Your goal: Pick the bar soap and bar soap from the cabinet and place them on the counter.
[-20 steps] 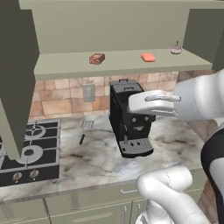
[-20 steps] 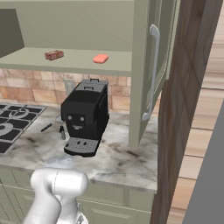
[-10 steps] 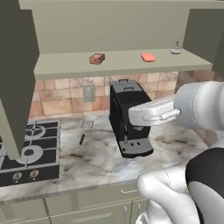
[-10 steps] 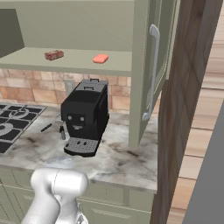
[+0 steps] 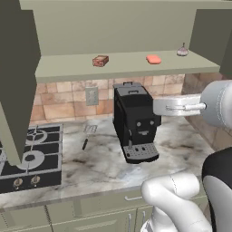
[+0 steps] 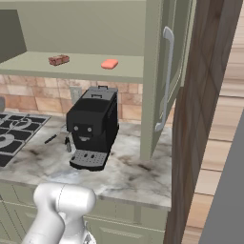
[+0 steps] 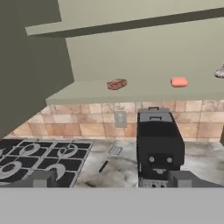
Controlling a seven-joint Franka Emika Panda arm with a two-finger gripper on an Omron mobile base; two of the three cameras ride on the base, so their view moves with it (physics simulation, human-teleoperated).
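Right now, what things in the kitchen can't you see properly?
- Small knob-topped item on the cabinet shelf: too small in the left base view, cut by the edge in the hand view.
- Gas hob: its left part is cut off by the picture edge and hidden behind the open cabinet door.
- Utensil on the counter: too small to identify.

So the gripper (image 7: 112, 179) barely pokes in at the bottom of the hand view, just the two tips, spread wide apart with nothing between them. The small pale knob-topped item (image 7: 220, 72) up and to its right gets chopped by the frame edge, and it's too tiny in the left base view to say what it is. The gas hob (image 7: 39, 159), off to the gripper's lower left, runs out of frame. The coffee machine (image 7: 159, 148) straight ahead has its base hidden.
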